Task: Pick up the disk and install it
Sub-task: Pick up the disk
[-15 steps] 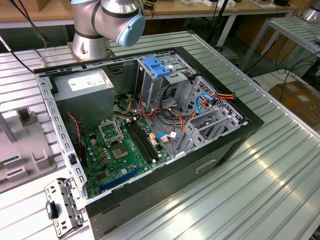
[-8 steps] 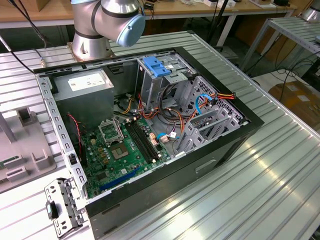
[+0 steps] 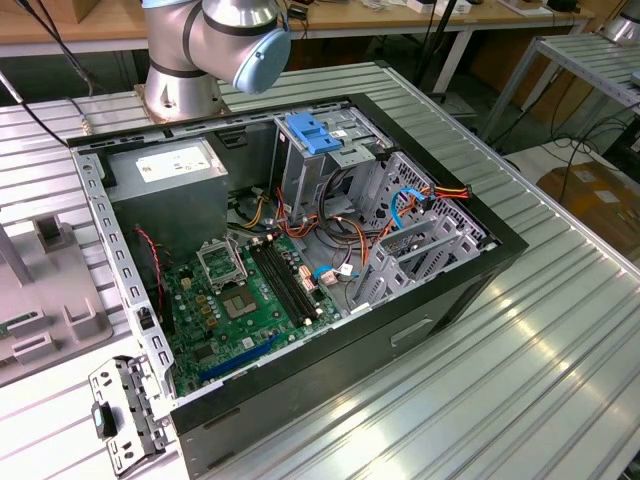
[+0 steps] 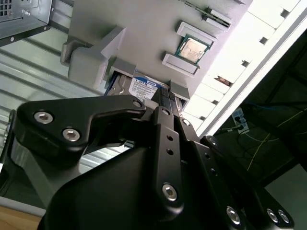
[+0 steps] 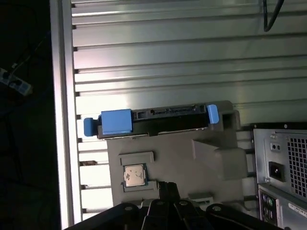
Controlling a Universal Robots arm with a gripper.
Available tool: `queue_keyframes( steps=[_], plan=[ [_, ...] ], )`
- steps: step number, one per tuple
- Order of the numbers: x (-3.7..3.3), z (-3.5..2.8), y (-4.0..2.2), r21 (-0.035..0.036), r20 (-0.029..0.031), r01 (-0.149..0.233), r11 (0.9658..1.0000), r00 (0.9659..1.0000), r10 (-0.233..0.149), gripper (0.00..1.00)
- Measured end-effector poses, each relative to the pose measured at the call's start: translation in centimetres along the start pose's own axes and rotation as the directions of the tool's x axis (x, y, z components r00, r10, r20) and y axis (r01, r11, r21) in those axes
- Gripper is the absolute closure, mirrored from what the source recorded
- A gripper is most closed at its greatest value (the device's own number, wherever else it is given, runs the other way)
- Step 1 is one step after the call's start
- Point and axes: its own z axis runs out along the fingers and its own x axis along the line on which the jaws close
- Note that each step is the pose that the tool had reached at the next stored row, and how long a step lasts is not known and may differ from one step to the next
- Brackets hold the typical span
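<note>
On the ribbed metal table (image 3: 480, 380), the open computer case (image 3: 400, 335) lies on its side with its boards and cables exposed. The arm (image 3: 215, 40) rises from its base beyond the case. A grey holder (image 5: 182, 158) sits just beside the rear of the case and near the table's edge. The gripper (image 5: 166, 186) hovers over the holder's flat part. Its fingers look drawn together at the tips with nothing between them, and they stay apart from the disk (image 5: 158, 117). The disk stands on its long thin edge in a slot on the side of the holder away from the gripper. Its long axis runs along the table's ribs and crosswise to the table's edge. One end points toward that edge and the other toward the case. Its blue rails (image 5: 116, 121) cap both ends, and the broader tab is on the end nearer the table's edge. Beyond the disk, away from the holder, the ribs lie bare, and its upper edge stands uncovered. A processor chip (image 5: 135, 175) rests in a square recess of the holder, off to the side of the gripper toward the table's edge.
</note>
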Motion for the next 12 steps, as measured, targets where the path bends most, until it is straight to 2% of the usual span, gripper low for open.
queue_keyframes(
  steps=[6,12],
  plan=[
    [0.0,0.0,0.0,-0.0009,-0.0015,0.037,0.9993,0.9993,-0.037,0.89],
    [0.0,0.0,0.0,-0.002,-0.0032,0.075,0.9972,0.9972,-0.075,0.89]
  ],
)
